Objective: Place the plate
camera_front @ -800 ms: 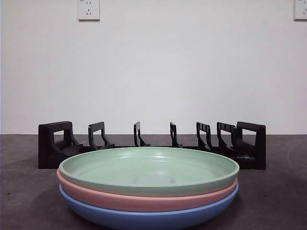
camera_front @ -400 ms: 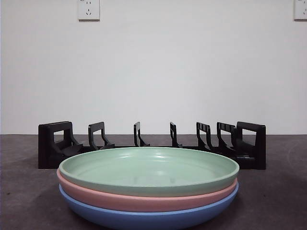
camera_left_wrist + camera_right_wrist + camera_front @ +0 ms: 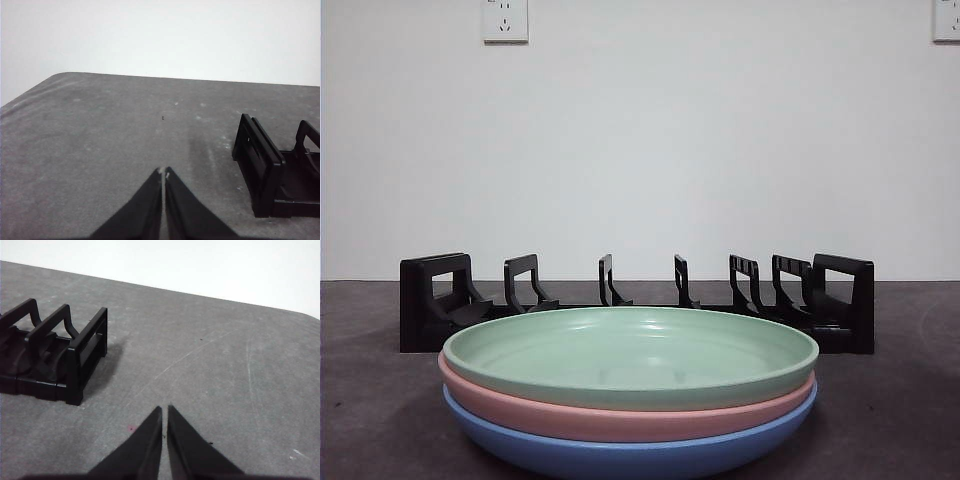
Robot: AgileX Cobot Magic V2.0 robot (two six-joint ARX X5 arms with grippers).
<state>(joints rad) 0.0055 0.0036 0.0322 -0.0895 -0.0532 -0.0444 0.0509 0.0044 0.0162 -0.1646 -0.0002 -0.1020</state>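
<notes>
1. Green plate [image 3: 630, 350], smooth and matte with a shallow round bowl, sits on top of a nested stack at the counter's near edge; a pink plate [image 3: 620, 418] lies under it and a blue plate [image 3: 630, 455] at the bottom, all three untouched.
2. Behind the stack stands a black plastic rack [image 3: 640, 300] with upright looped dividers and boxy ends, every slot bare.
3. Grey, faintly scuffed counter [image 3: 100, 140] stretches on to a plain white wall.
4. Both arms wait off to the sides, out of the front view: the left end effector [image 3: 163, 173] hangs over bare counter just beyond one end of the rack, the right end effector [image 3: 164, 409] beyond the other, each with its jaws pressed together and holding nothing.
5. Likely risks: the thin, sloped rim gives little purchase, so a grip could slip; nested plates may cling and lift together; a tilted plate could strike a divider rather than drop into a slot.
</notes>
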